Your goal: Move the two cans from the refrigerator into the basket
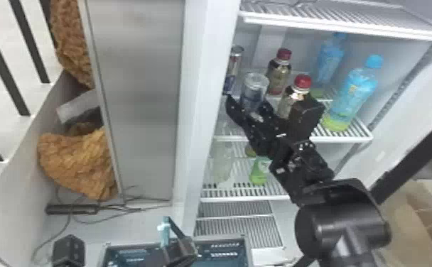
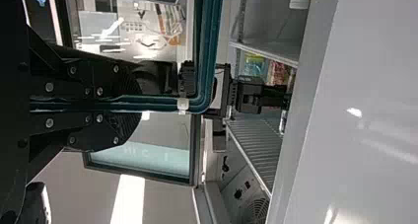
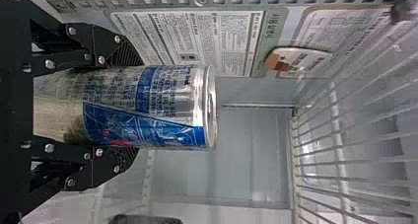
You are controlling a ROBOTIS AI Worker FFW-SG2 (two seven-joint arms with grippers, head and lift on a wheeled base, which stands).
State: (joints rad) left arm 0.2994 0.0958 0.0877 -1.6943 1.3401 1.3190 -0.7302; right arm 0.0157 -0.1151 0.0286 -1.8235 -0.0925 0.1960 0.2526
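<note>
In the head view my right gripper (image 1: 250,106) is on the refrigerator's middle shelf with its fingers around a can (image 1: 255,84); the can's lower part is hidden. The other can (image 1: 233,67) stands behind it by the left wall. In the right wrist view my right gripper (image 3: 125,105) is shut on the silver-and-blue can (image 3: 170,123), one finger against each side. My left gripper (image 1: 178,245) is at the basket (image 1: 248,245), bottom centre. In the left wrist view, my left gripper (image 2: 125,103) is shut on the basket's teal handle (image 2: 206,46).
Two red-capped bottles (image 1: 302,83) stand right of and behind the gripped can, with blue bottles (image 1: 355,90) farther right. Above is a wire shelf (image 1: 332,26); the refrigerator's left wall (image 1: 204,88) rises close beside the cans. A green-bottomed bottle (image 1: 259,172) stands on the shelf below.
</note>
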